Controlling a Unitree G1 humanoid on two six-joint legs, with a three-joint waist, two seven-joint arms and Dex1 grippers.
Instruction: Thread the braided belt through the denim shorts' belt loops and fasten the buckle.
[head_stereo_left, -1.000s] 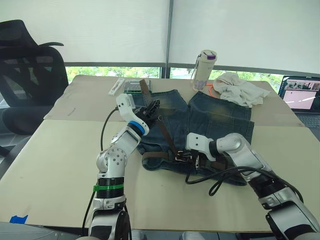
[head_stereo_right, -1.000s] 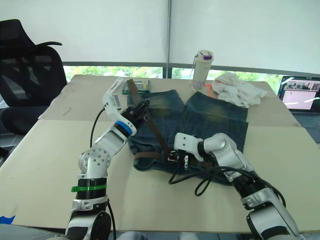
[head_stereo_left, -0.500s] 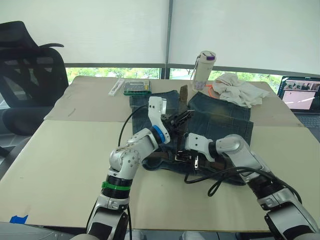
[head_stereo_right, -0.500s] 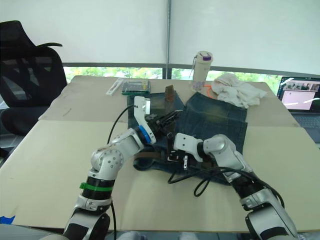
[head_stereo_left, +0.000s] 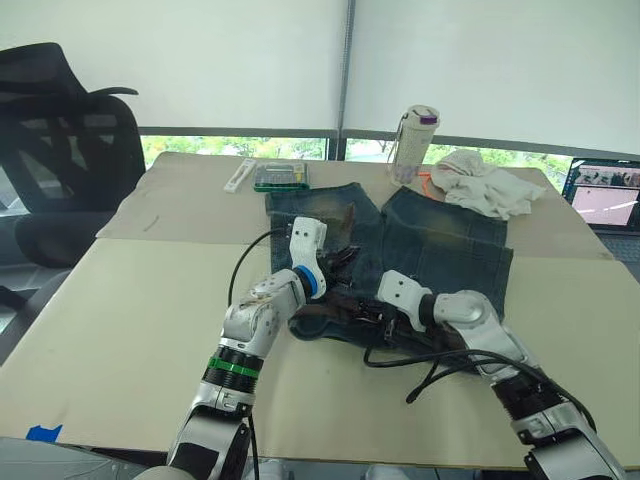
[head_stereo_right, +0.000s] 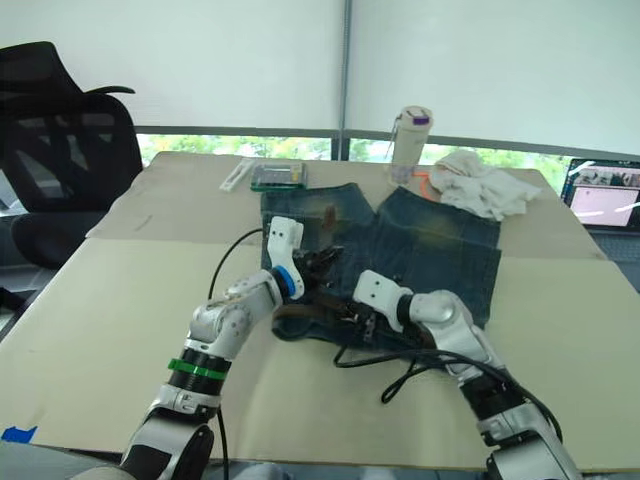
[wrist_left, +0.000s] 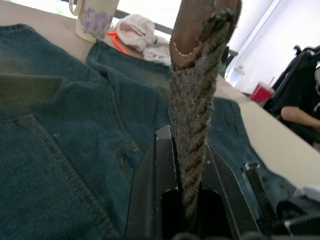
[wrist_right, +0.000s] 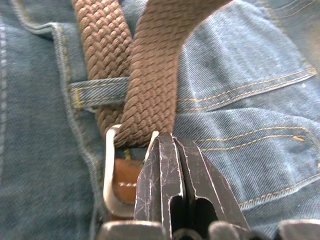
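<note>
Two grippers work the soft, floppy belt (wrist_right: 150, 65): left gripper (wrist_left: 187, 165) pinching its tip, right gripper (wrist_right: 172, 150) apparently clamped on the stiff buckle (wrist_right: 112, 170).

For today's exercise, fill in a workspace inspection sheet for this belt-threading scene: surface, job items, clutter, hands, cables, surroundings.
Surface: beige table, two panels butted together.
Job's things: denim shorts lie flat; braided belt runs through the buckle and passes a belt loop.
Clutter: white cloth, bottle, green box, white flat item.
Hands: left hand clamps the belt's free end; right hand is closed at the buckle.
Cables: black cables loop on the table by the right arm.
Surroundings: office chair, laptop, window blinds.
</note>
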